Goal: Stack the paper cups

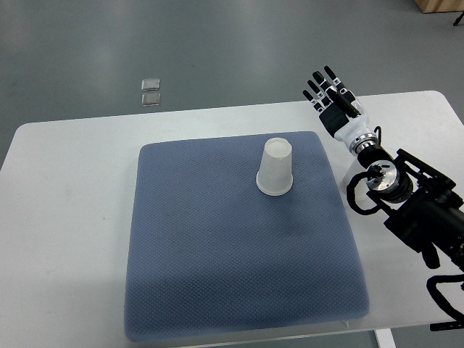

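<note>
Blue-grey textured fabric forms a square mat (239, 239) that covers the middle of a white table (65, 217). All positions below are given relative to this mat.

One white paper cup (276, 167) stands upside down on the mat, in its far-right area, with the narrow base up and the wide rim resting on the fabric. Whether it is a single cup or several nested together cannot be told from this view. Nothing touches the cup.

The right hand (331, 94) is positioned beyond the far-right corner of the mat, over the table edge, well apart from the cup. Its fingers (319, 83) are extended straight and slightly spread, pointing away from the robot; they hold nothing. The black right arm (406, 199) runs along the right side of the mat toward the right edge of the view. Another white paper cup stands upside down on the table beneath the forearm, just beside the mat's right edge; it is partly hidden.

Two small clear squares (151, 92) lie on the grey floor (217, 43) beyond the far side of the table.
</note>
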